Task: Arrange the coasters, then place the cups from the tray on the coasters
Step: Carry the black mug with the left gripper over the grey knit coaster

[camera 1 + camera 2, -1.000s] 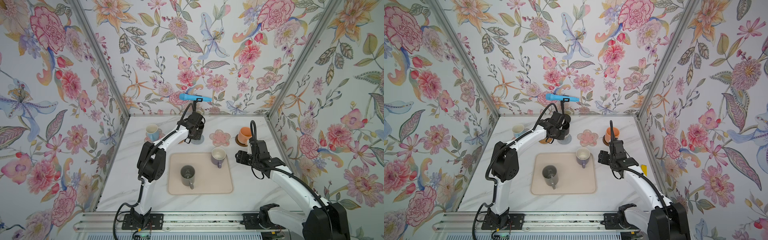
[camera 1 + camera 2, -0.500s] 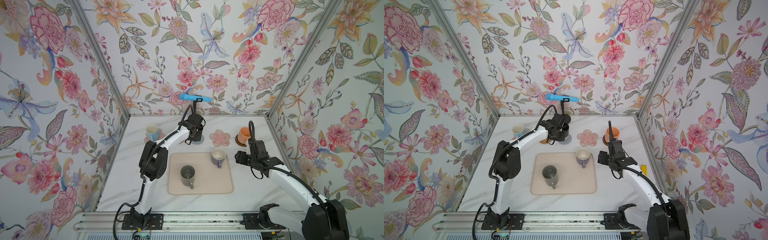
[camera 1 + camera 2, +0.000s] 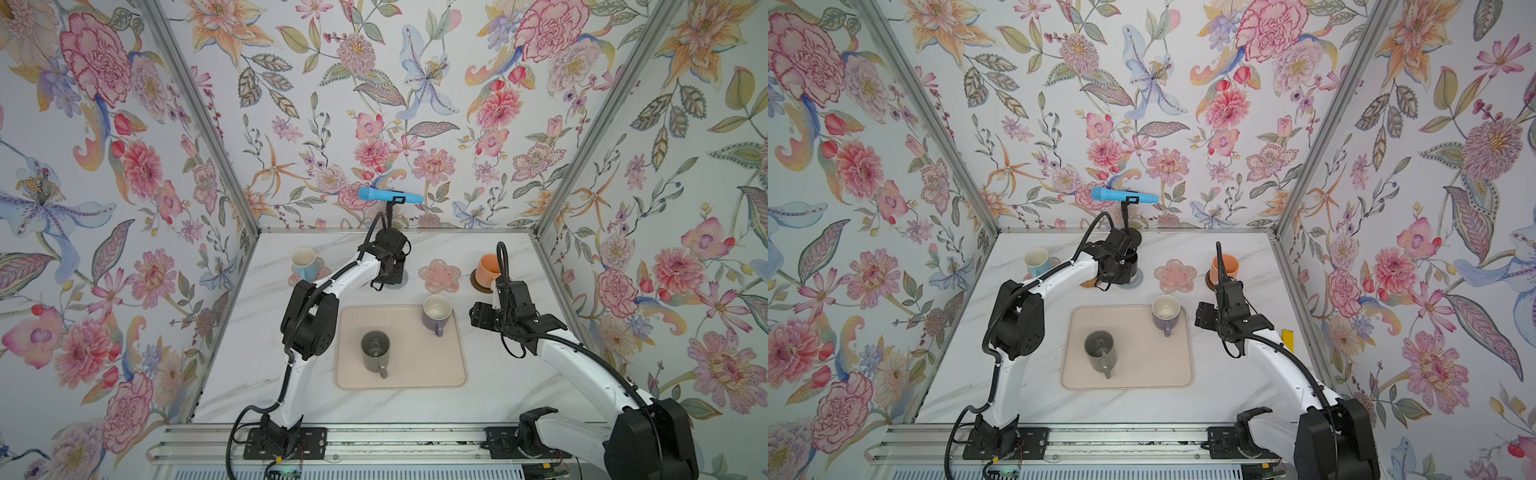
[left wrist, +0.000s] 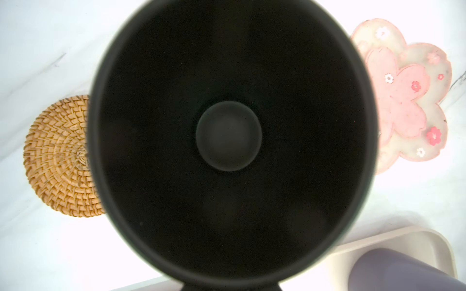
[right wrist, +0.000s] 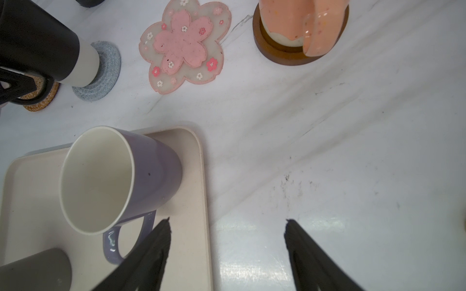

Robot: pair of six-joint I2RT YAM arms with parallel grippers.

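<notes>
The left end effector [image 3: 386,270] pinches the black mug [image 4: 229,136] over the grey-blue coaster [image 5: 107,73]. Let go crooked, the mug could tip. The right end effector [image 5: 226,224] is spread and empty.

The right gripper [image 5: 227,221] hangs over the white marble tabletop [image 5: 327,126], black fingers [image 5: 156,241] spread with nothing between them. One finger lies just beside the handle of a purple mug [image 5: 121,173] with a white inside, upright on the beige rounded-corner tray [image 5: 199,161] near a grey mug [image 5: 35,269]. Beyond lie a bare pink translucent flower-shaped coaster [image 5: 184,45], an orange mug [image 5: 297,20] on a dark brown disc coaster [image 5: 277,54], and a black mug [image 5: 37,42] over a grey-blue crocheted coaster [image 5: 106,75], beside a tan woven rattan coaster [image 5: 40,102].
</notes>
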